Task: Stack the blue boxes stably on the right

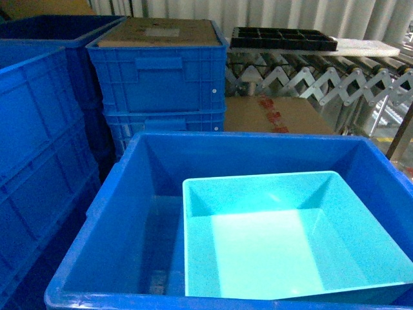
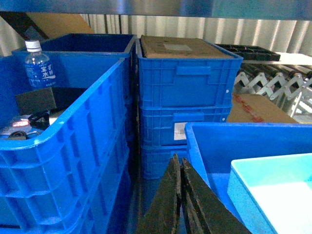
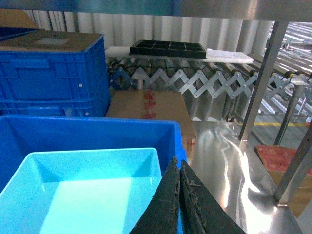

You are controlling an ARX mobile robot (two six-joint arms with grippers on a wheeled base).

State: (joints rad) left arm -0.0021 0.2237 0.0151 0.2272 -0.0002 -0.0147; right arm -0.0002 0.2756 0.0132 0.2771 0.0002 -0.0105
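turquoise tub [image 1: 284,239] sat lower right inside blue crate [image 1: 129,213] | left gripper [image 2: 181,168] jaws clenched, empty | right gripper [image 3: 179,168] same

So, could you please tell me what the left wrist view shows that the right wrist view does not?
Only the left wrist view shows a water bottle in the big crate at left. Only the right wrist view shows a steel floor and a red-brown box. Both show the turquoise tub, the cardboard-topped crate stack, the black tray, and a shut gripper.
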